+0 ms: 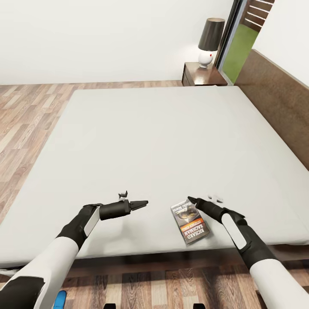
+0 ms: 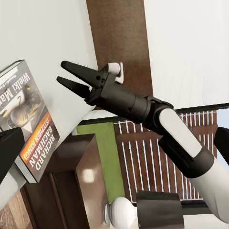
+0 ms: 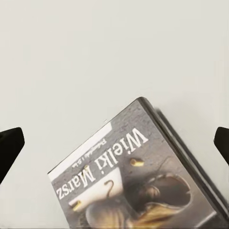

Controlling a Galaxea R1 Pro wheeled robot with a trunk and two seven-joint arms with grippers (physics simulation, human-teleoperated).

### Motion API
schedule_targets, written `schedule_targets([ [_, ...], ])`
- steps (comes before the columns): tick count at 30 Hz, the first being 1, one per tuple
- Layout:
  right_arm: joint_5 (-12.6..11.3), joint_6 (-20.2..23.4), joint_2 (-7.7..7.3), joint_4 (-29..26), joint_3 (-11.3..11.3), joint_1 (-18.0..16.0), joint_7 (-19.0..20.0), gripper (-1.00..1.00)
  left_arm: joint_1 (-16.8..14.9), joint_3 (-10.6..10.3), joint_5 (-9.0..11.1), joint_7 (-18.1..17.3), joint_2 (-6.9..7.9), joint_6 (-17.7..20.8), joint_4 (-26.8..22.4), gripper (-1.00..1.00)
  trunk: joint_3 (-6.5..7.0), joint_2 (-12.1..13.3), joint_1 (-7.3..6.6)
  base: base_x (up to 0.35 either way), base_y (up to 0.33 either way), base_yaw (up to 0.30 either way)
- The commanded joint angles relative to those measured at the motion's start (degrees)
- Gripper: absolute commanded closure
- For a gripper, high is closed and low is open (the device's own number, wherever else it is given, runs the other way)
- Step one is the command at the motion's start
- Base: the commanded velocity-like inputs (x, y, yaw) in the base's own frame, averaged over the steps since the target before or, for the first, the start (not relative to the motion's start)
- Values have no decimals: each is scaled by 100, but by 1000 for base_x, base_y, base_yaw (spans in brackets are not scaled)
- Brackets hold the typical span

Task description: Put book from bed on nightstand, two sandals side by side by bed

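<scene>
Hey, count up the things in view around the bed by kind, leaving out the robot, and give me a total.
book: 1
bed: 1
nightstand: 2
lamp: 2
blue sandal: 1, partly seen
Total: 7

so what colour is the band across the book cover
Orange, with dark lettering, on a dark grey cover. The book shows it best in the left wrist view.

Book [image 1: 189, 222] flat on bed [image 1: 150, 141] — right gripper [image 1: 192, 200] beside it, left gripper [image 1: 143, 203] apart
</scene>
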Motion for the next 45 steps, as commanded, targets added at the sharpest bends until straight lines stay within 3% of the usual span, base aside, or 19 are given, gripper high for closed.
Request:
schedule_targets([
  [1, 17, 14, -3, 43, 44, -2, 2, -100, -3, -29, 48, 4, -23, 56, 5, -100, -3, -2, 0, 0, 0, 0],
  [10, 36, 20, -1, 87, 120, -2, 10, -100, -3, -29, 38, 10, -131, -11, 199, -100, -3, -2, 0, 0, 0, 0],
  [17, 31, -4, -1, 90, 493, -2, 7, -100, -3, -29, 37, 10, -141, -48, 234, -100, -3, -2, 0, 0, 0, 0],
  [22, 30, -18, -1, 90, 582, -2, 3, -100, -3, -19, 43, 10, -141, -49, 236, -100, -3, -2, 0, 0, 0, 0],
  [45, 30, -37, -1, 90, 590, 7, 3, -100, -3, -12, 43, 10, -141, -49, 237, -100, -12, -2, 0, 0, 0, 26],
])
